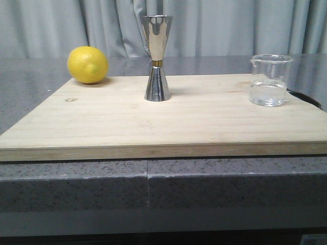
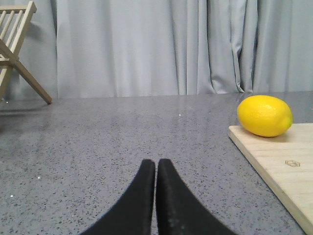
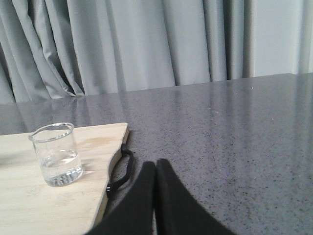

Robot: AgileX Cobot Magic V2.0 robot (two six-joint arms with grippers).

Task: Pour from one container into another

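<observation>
A small clear glass beaker with some clear liquid stands upright at the right end of the wooden board; the right wrist view shows the beaker too. The steel hourglass jigger with a gold band at its waist stands upright at the board's middle back. My left gripper is shut and empty over the grey counter, off the board's left side. My right gripper is shut and empty over the counter, off the board's right side. Neither gripper appears in the front view.
A yellow lemon lies on the board's back left corner, as the lemon in the left wrist view. A black strap hangs at the board's right edge. A wooden rack stands far off. Grey curtains close the back.
</observation>
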